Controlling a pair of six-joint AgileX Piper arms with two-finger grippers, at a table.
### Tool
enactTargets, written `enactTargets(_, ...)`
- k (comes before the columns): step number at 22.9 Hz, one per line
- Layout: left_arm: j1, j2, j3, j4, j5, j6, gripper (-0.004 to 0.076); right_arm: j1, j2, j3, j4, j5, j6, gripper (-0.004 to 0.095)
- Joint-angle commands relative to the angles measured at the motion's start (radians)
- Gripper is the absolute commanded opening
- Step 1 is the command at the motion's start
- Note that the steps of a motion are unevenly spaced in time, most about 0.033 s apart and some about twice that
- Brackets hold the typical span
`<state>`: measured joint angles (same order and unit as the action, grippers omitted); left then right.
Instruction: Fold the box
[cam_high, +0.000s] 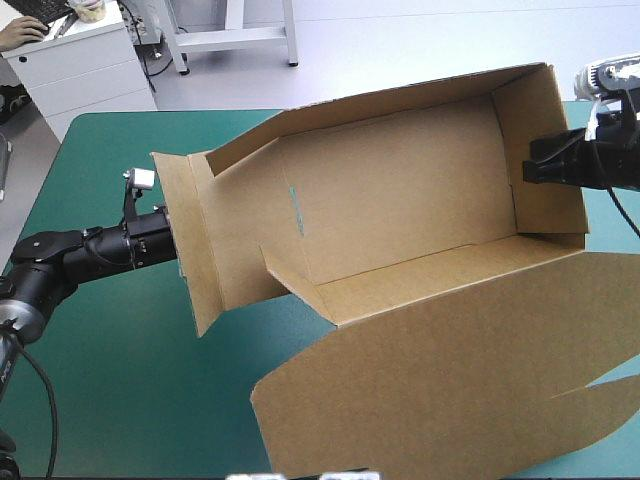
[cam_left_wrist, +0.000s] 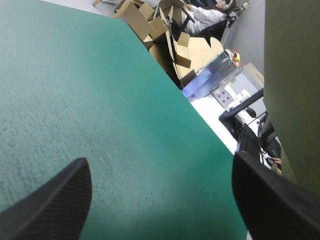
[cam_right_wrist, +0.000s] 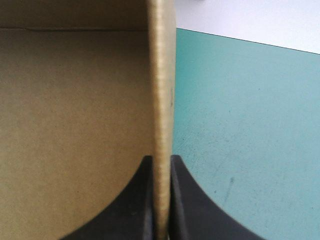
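I see my right gripper (cam_right_wrist: 161, 165) pinching the raised end wall of the brown box (cam_high: 400, 200), my left gripper (cam_left_wrist: 160, 157) spread wide beside its opposite flap, over the teal-green cover (cam_high: 120, 350).

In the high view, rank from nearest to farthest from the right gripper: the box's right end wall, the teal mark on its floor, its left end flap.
1. Right end wall: clamped in the right gripper.
2. Teal mark: middle of the floor.
3. Left end flap: the opposite end.
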<state>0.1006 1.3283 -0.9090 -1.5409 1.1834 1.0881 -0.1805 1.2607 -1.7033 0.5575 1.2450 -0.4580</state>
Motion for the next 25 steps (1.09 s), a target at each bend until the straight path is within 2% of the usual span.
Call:
enactTargets(1, -0.040, -0.028, -0.072, -0.080, 0.107, -0.010, 0.0582, -0.001, -0.028, -0.023, 0.039, 0.008, 0.022, -0.0018)
enactTargets(6, -0.078, -0.030, -0.149, -0.089, 0.107, -0.025, 0.0582, -0.001, -0.028, -0.023, -0.022, -0.027, 0.058, -0.0013)
enactTargets(11, -0.085, -0.050, -0.179, -0.131, 0.107, -0.030, 0.0582, 0.012, -0.008, -0.023, -0.035, -0.041, 0.065, -0.0012)
enactTargets(15, -0.085, -0.055, -0.179, -0.139, 0.107, -0.030, 0.0582, 0.105, 0.015, -0.023, -0.126, -0.115, 0.121, -0.0009)
enactTargets(19, -0.085, -0.055, -0.179, -0.141, 0.107, -0.035, 0.0582, 0.252, 0.036, -0.023, -0.289, -0.233, 0.234, -0.0009)
enactTargets(25, -0.085, -0.055, -0.179, -0.158, 0.107, -0.035, 0.0582, 0.345, 0.040, -0.023, -0.385, -0.334, 0.330, -0.0009)
